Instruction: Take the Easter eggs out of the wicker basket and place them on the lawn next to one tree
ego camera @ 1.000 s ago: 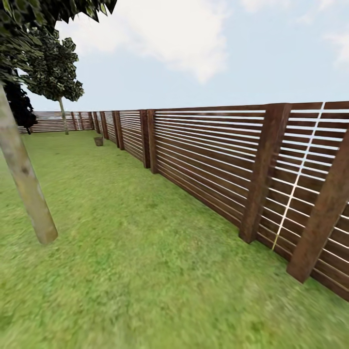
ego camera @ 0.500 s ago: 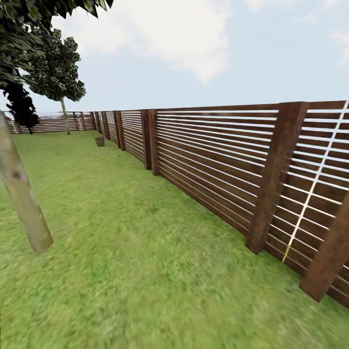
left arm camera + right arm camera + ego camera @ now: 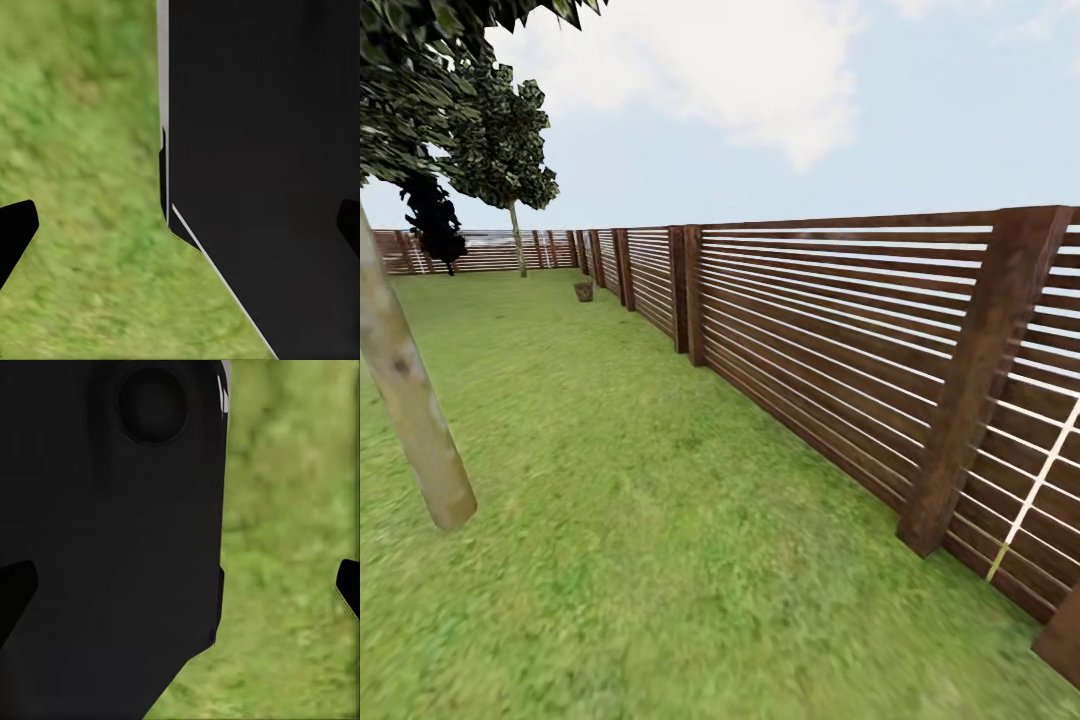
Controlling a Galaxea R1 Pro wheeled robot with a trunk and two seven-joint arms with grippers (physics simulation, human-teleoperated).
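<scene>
Lawn: the lawn (image 3: 660, 500) spreads wide and green across the garden, from the near foreground to the far fence.
Fence: a brown slatted fence (image 3: 830, 340) runs along the right side and turns across the far end.
Basket: the wicker basket (image 3: 584, 291) stands far off on the grass, just beside the fence; too small to tell what lies inside.
Tree: the tree (image 3: 405, 390) with a thick mottled trunk stands near on the left, leaning a little, its leaves overhead.
Far tree: a thin-trunked tree (image 3: 510, 170) grows near the far fence.
Left gripper: the left gripper (image 3: 180, 225) shows dark fingertips at opposite edges, spread wide, nothing between but grass and a black part of the robot.
Right gripper: the right gripper (image 3: 180, 585) is likewise spread wide and holds nothing.
</scene>
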